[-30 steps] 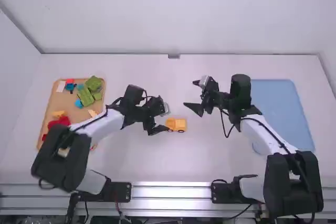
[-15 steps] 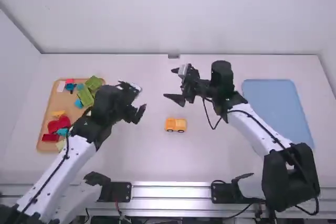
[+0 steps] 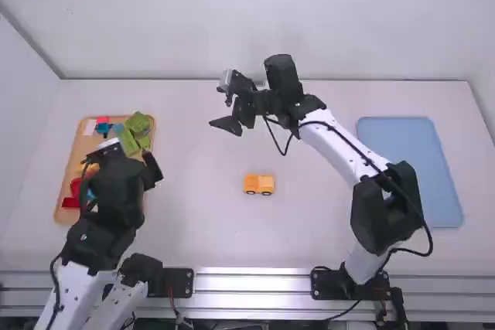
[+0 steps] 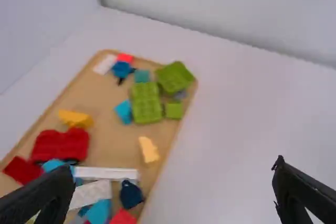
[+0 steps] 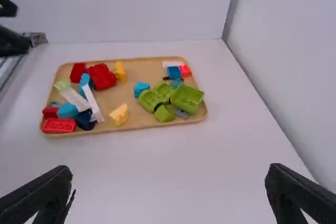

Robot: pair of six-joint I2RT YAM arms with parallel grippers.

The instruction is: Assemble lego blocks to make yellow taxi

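In the high view my left gripper (image 3: 126, 158) is over the wooden tray's right part, fingers wide apart with nothing between them. My right gripper (image 3: 217, 106) stands open over the table's back middle. An orange-yellow block vehicle (image 3: 258, 184) with dark wheels rests alone on the table, touched by neither gripper. In the left wrist view, the open left gripper (image 4: 173, 195) faces the tray (image 4: 107, 129), which holds a yellow block (image 4: 76, 119) and a pale yellow piece (image 4: 149, 149). The right wrist view has the open right gripper (image 5: 170, 198) and the pale yellow piece (image 5: 119, 114).
Green blocks (image 4: 146, 103), a red wheeled block (image 4: 60, 145), white strips (image 4: 105, 173) and several blue and red pieces lie in the tray. A blue tray (image 3: 410, 171) stands at the right of the table. Walls border the table's back and sides.
My left gripper has swung from beside the orange-yellow vehicle to the tray at the left. My right gripper has moved left and toward the back. The vehicle has stayed in place.
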